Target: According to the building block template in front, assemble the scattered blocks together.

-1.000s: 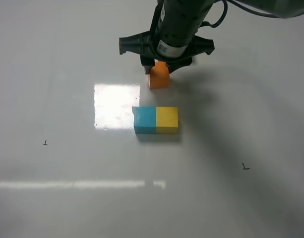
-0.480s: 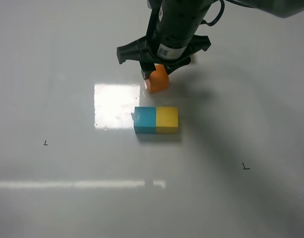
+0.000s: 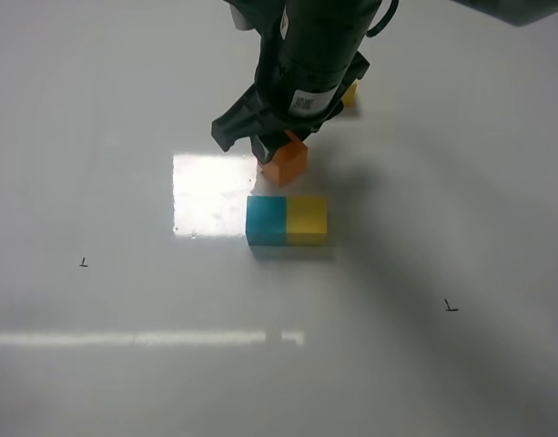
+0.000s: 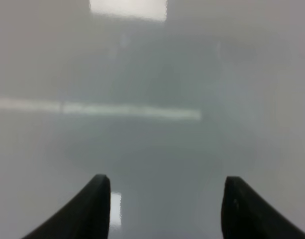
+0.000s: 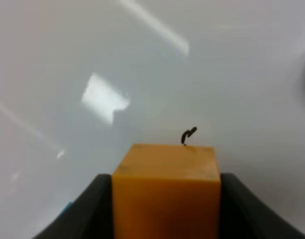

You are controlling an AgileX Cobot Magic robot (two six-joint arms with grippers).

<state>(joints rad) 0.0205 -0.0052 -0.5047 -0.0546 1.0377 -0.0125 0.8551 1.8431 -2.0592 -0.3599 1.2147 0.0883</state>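
The right gripper (image 3: pixel 277 146) pinches the orange cube (image 3: pixel 286 164), tilted, just behind the seam between the touching teal cube (image 3: pixel 266 218) and yellow cube (image 3: pixel 307 218) on the worktop (image 3: pixel 442 364). It likely belongs flush behind teal. The left gripper (image 4: pixel 164 199) hangs spread and empty.

High camera looks steeply down on the table (image 3: pixel 96 364) — right wrist view shares its orange cube (image 3: pixel 286 165), close up.
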